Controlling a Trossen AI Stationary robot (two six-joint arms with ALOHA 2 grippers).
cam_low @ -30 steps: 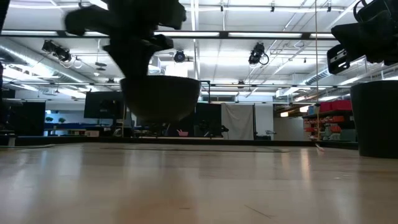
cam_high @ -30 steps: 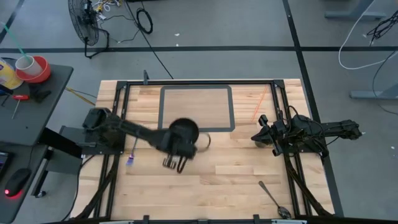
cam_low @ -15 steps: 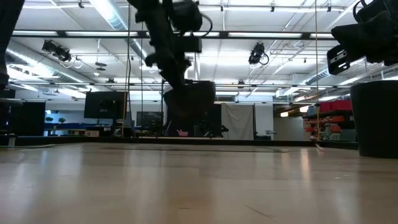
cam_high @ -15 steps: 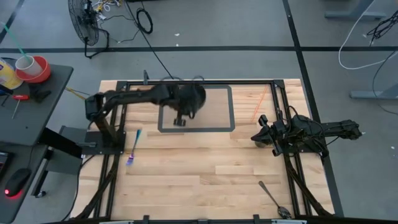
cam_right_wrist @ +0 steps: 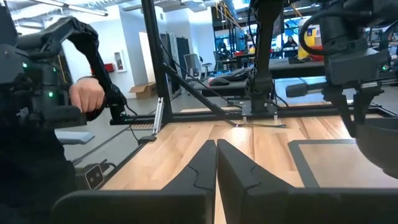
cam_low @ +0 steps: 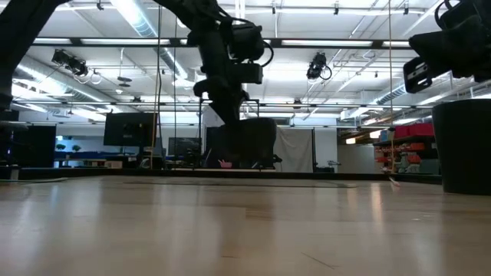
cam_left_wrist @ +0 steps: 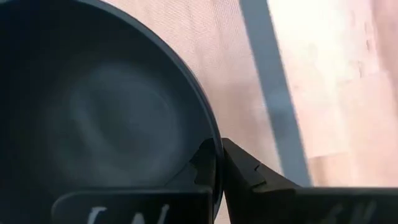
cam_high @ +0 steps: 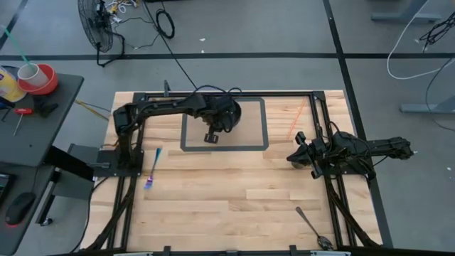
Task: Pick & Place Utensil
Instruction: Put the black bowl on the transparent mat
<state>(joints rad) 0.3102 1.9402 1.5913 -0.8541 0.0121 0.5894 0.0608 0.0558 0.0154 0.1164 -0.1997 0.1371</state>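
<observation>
**Black bowl gripped over the taped rectangle; utensils remain on the table**

Black bowl [cam_high: 226, 112] is clamped at its rim by the left gripper [cam_high: 211, 135], one finger inside the wall and one outside, as the left wrist view shows. The bowl sits above the grey taped rectangle [cam_high: 261, 124] at the far side of the wooden table [cam_high: 242, 199]. The metal spoon [cam_high: 311, 226] lies near the front right edge. A purple-and-blue utensil [cam_high: 152, 169] lies near the left frame rail. The right gripper [cam_high: 294, 157] waits at the right edge, fingers pressed together and holding nothing.
</observation>
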